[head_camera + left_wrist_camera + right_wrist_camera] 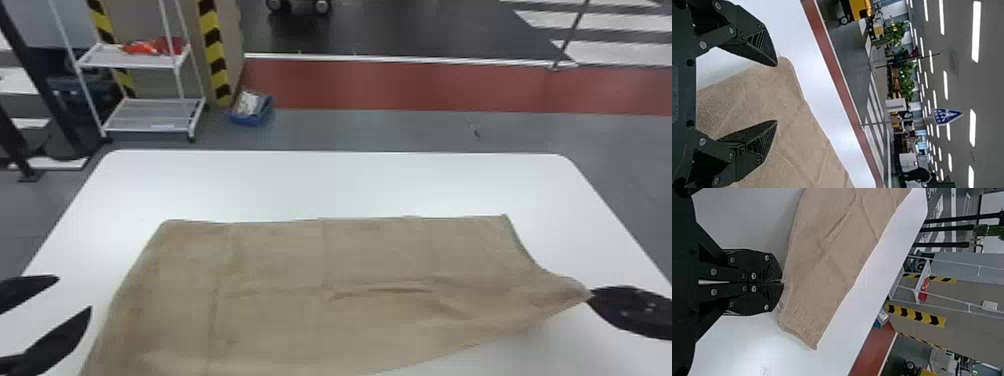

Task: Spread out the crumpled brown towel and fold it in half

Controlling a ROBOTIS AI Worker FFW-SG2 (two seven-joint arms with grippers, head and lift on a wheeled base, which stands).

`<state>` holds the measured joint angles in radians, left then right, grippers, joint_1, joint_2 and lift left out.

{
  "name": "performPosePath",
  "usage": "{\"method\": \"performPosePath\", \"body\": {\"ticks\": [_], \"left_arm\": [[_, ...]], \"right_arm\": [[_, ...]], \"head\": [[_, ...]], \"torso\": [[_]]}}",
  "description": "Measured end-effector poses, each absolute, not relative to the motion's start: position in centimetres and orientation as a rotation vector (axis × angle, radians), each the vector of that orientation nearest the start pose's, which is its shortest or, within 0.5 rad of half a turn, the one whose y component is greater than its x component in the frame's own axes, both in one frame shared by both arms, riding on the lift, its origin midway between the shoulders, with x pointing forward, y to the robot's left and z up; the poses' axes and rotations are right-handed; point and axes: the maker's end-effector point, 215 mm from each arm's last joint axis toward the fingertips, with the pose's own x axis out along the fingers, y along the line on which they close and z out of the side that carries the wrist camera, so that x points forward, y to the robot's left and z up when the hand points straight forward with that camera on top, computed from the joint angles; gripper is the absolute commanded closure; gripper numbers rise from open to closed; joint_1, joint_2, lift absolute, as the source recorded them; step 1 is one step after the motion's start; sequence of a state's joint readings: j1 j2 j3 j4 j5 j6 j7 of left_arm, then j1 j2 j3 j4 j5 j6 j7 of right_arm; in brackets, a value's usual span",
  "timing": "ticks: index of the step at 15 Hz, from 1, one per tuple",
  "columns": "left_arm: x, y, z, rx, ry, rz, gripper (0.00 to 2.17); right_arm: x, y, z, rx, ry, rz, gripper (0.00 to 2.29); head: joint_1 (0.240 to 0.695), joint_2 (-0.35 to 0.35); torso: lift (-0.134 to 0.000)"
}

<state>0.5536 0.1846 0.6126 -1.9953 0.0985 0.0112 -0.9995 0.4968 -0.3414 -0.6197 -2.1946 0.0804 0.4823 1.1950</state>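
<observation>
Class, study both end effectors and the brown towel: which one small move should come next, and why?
Probably the left end effector should ease onto the towel's left side and close: its fingers stand open near that side, gripping nothing, while the right end effector is shut on the towel's right side, so the left side lacks a hold.

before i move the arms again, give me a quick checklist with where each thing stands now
1. Right gripper has a hold on the towel: ok, its fingers are shut on the towel's edge.
2. Left gripper has a hold too: not ok, its fingers are open with no cloth pinched.
3. Towel smooth: not ok, creases run across its middle and toward the right gripper.
4. Far edge of the towel roughly straight: ok.
5. Towel short of the table's far edge: ok.
6. Near left corner of the towel flat: cannot tell, it runs past the head view's bottom edge.
</observation>
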Motion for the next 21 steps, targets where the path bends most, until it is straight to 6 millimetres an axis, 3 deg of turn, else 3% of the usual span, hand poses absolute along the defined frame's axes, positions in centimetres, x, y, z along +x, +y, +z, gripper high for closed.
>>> {"method": "performPosePath", "body": {"ticks": [3, 8, 11, 15, 21], "left_arm": [[37.1, 37.0, -35.0, 0.262, 0.212, -0.505, 0.09], [42.3, 33.1, -40.6, 0.028, 0.413, -0.425, 0.2], [44.3, 31.6, -43.6, -0.031, 0.529, -0.409, 0.2], [46.0, 32.8, -44.7, -0.016, 0.554, -0.36, 0.2], [46.4, 35.8, -44.8, 0.019, 0.555, -0.3, 0.23]], "right_arm": [[36.3, -37.8, -34.0, -0.344, 0.524, 0.647, 1.24], [36.4, -37.3, -34.8, -0.353, 0.552, 0.645, 1.24], [36.3, -37.7, -35.4, -0.353, 0.567, 0.636, 1.24], [36.1, -37.7, -36.0, -0.349, 0.578, 0.635, 1.24], [36.1, -36.8, -37.0, -0.348, 0.592, 0.648, 1.24]], "head": [[0.695, -0.012], [0.695, -0.058], [0.695, -0.084], [0.695, -0.072], [0.695, -0.015]], "torso": [[-0.123], [-0.123], [-0.123], [-0.123], [-0.123]]}}
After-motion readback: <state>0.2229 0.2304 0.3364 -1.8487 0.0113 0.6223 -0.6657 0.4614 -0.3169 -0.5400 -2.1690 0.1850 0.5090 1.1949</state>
